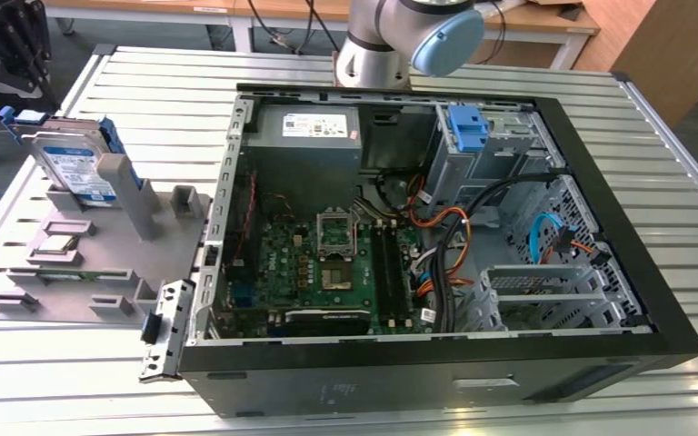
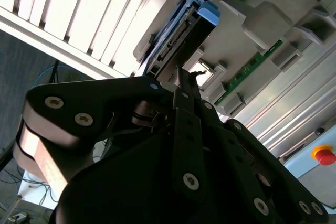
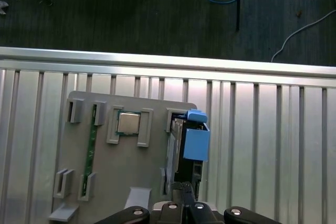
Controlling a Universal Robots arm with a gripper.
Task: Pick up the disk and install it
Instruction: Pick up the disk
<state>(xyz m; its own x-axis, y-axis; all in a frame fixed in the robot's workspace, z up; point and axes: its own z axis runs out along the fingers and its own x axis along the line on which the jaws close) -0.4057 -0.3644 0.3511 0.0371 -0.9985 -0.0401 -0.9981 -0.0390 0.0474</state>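
Disk [image 3: 184, 156] (standing upright) lies near the pincer [image 3: 185, 195].

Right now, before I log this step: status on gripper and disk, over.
Gripper poised over disk, contact unclear. Disk upright in grey holder, outside the open case. Nothing between them.

Disk [image 1: 76, 171] stands on fixture plate [image 1: 116, 259] beside case [image 1: 446, 374].

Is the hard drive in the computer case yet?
Out: the silver-metal hard drive with blue rails stands on edge in the grey holder beside the black case.
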